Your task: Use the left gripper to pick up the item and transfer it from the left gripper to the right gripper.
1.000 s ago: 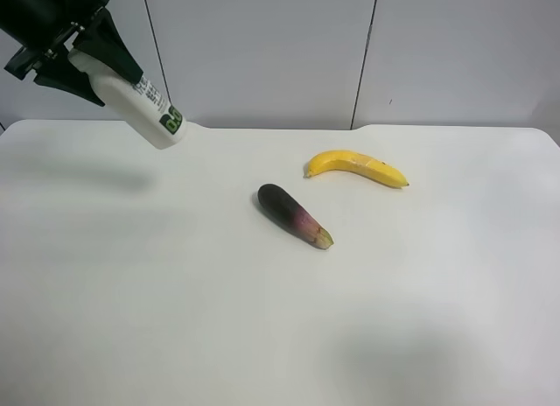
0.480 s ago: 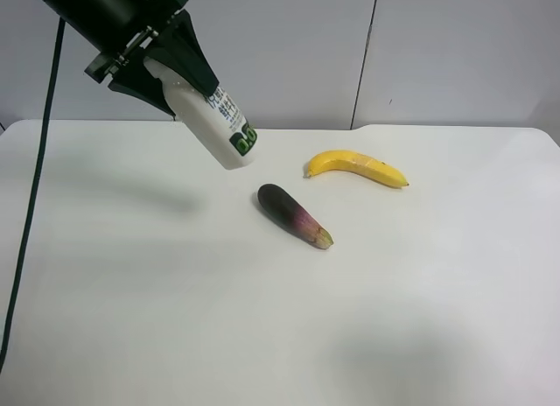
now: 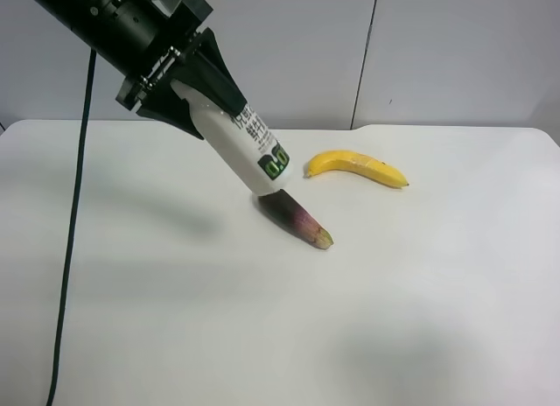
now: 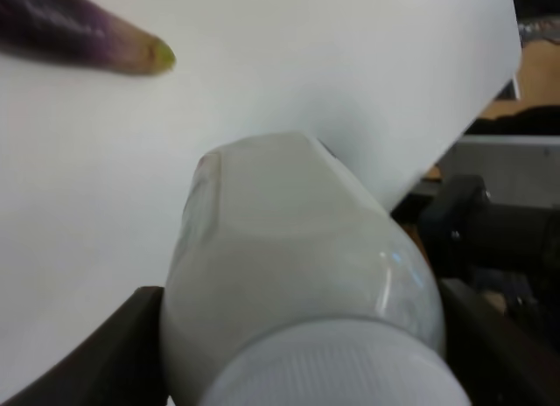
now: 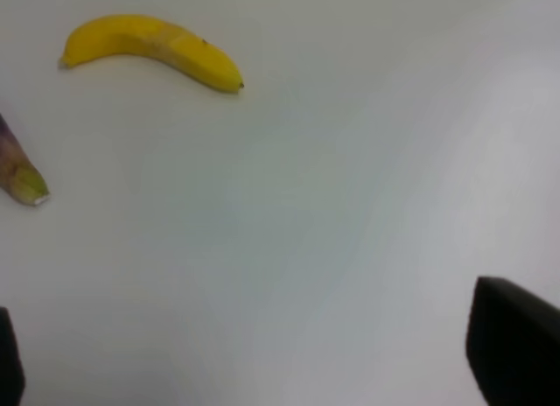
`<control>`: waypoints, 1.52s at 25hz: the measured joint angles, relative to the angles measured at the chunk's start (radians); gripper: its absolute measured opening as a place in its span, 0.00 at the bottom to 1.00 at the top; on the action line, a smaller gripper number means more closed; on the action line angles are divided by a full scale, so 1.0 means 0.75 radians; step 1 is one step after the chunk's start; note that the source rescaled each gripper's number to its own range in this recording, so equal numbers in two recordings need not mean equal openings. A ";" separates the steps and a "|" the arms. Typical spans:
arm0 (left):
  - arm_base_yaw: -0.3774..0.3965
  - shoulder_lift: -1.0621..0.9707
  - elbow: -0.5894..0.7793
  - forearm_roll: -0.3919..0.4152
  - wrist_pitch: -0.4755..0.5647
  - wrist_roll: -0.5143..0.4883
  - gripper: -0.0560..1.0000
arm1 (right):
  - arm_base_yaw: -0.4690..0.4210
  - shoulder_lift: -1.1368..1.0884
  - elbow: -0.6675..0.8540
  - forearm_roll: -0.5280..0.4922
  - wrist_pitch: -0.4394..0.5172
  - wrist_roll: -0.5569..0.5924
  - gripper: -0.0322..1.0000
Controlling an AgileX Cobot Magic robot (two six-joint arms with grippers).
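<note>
Bottle, clamped in left gripper, has shifted toward eggplant; right gripper, jaws spread, appears only in right wrist view.

You have bright, even overhead light in the exterior high view. The white table is close to washed out, and only soft grey shadows lie on it, one beside the bottle and one near the lower edge. The banana and eggplant look sharp there. Your right wrist view is hazy and soft, brighter toward one side. In your left wrist view the bottle looms blurred, with a small glint.
</note>
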 joint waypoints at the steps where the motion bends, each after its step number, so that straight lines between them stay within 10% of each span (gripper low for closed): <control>1: 0.000 0.000 0.029 -0.020 0.000 0.019 0.09 | 0.000 0.000 0.000 0.000 0.000 0.000 1.00; 19: -0.001 0.003 0.076 -0.108 -0.002 0.070 0.09 | 0.000 0.103 -0.017 0.089 0.002 -0.001 1.00; 26: -0.001 0.003 0.076 -0.108 -0.002 0.080 0.09 | 0.010 0.603 -0.267 0.303 -0.095 -0.330 1.00; 38: -0.001 0.003 0.076 -0.108 -0.002 0.088 0.09 | 0.623 1.388 -0.535 0.417 -0.484 -0.848 1.00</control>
